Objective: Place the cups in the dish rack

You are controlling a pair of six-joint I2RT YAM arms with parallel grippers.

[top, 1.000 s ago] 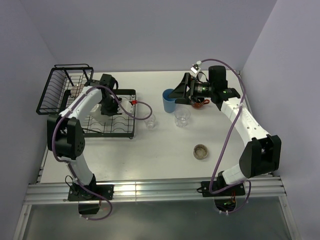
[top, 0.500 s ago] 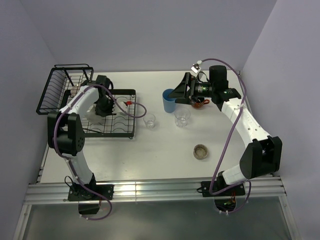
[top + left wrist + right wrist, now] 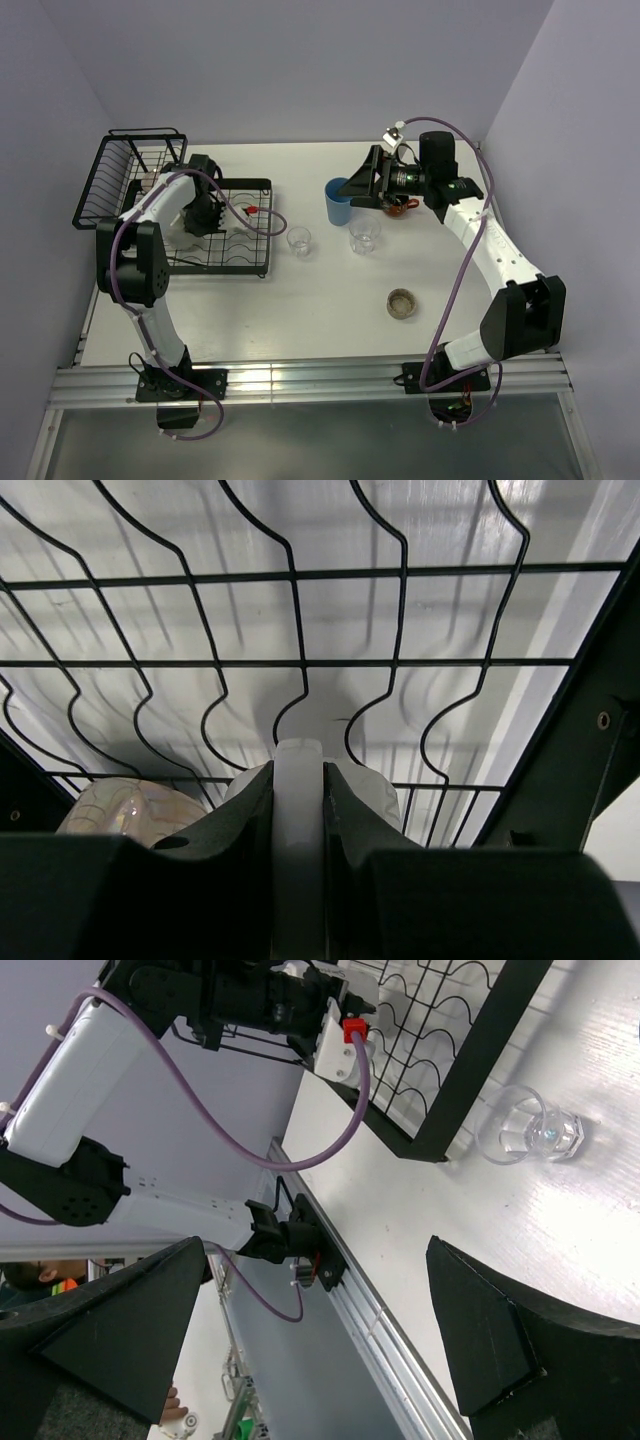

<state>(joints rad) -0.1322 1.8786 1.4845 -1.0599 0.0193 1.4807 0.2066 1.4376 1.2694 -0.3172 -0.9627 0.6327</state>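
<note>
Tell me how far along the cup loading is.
Done: a pinkish mug apparently sits in the dish rack. In hand: the left gripper holds the cream mug by its handle over its tray. To go: blue tumbler, two clear glasses and low brownish cup on the table; the right gripper is open beside the tumbler.

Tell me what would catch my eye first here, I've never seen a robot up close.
Probably the black wire dish rack at the far left of the table, where the left hand is clamped on the white handle of a cream mug over the flat tray. Next, the bright blue tumbler at the far middle, with the right hand gaping wide open beside it.
</note>
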